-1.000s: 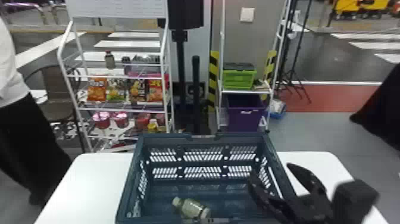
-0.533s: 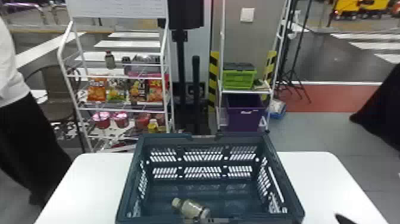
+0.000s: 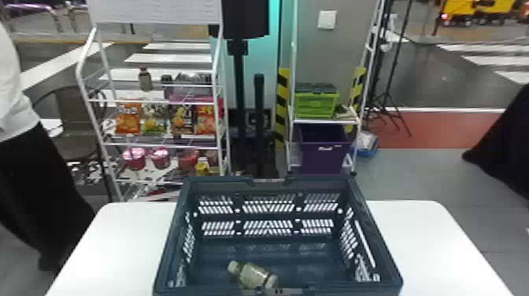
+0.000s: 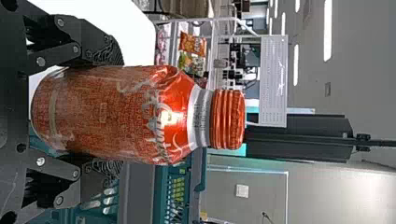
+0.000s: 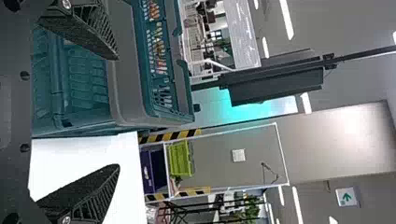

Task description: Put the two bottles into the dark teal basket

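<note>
Item one, the dark teal basket [image 3: 220, 181]: it stands upright on the white table [image 3: 118, 244], its open top facing up and its slotted walls visible. The table's surface extends past it on both sides.

Item two, the first bottle [image 3: 255, 274]: it lies on its side inside the basket, close to the near wall. Its capped neck points toward the basket's left side and slightly toward the far wall. The near rim partly covers its base end.

Item three, the orange-red bottle [image 4: 173, 116]: it is held upright, capped end up, by the left gripper [image 4: 105, 109]. The jaws are closed on its body from opposite sides. Its ridged cap and pale neck band stand clear above them. It is outside the basket, part of which shows behind it in the left wrist view.

Item four, the right gripper [image 5: 116, 112]: its jaws are wide open. In the right wrist view, one jaw stands in front of the basket and the other in front of the table.

Surroundings: beyond the table, a white wire rack [image 3: 157, 145] carries snack bags [image 3: 128, 118] and a small bottle [image 3: 145, 80]. To its right, a green crate [image 3: 317, 105] sits above a purple bin [image 3: 322, 157].
</note>
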Controlling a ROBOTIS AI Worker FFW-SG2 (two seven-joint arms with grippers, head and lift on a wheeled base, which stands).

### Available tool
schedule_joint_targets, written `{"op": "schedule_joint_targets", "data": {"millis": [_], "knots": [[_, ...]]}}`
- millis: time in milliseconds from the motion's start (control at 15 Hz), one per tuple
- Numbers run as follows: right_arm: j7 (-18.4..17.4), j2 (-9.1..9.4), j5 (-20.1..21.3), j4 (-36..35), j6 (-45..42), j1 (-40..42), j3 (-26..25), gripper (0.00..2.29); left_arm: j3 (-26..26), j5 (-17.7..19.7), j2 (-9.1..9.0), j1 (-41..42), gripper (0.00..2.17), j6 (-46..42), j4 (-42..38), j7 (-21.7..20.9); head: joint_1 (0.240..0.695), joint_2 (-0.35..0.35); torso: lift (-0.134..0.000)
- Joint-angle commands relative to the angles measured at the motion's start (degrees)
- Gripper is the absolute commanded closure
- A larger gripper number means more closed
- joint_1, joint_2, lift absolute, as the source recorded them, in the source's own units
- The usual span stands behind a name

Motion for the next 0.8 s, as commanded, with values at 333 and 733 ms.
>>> {"op": "schedule_joint_targets", "data": {"millis": [333,733], "knots": [[2.98,2.11,-2.03,0.7,-7.45,3.26,-3.16,0.06,8.42,-6.67,0.73,-0.59,2.15,15.77,-15.19,-2.11,0.499,0.0,0.0],[7.46,4.97,-2.39,1.49,-10.27,5.28,-5.71,0.07,4.99,-7.46,1.78,-14.21,2.15,37.04,-24.77,-7.3,0.499,0.0,0.0]]}}
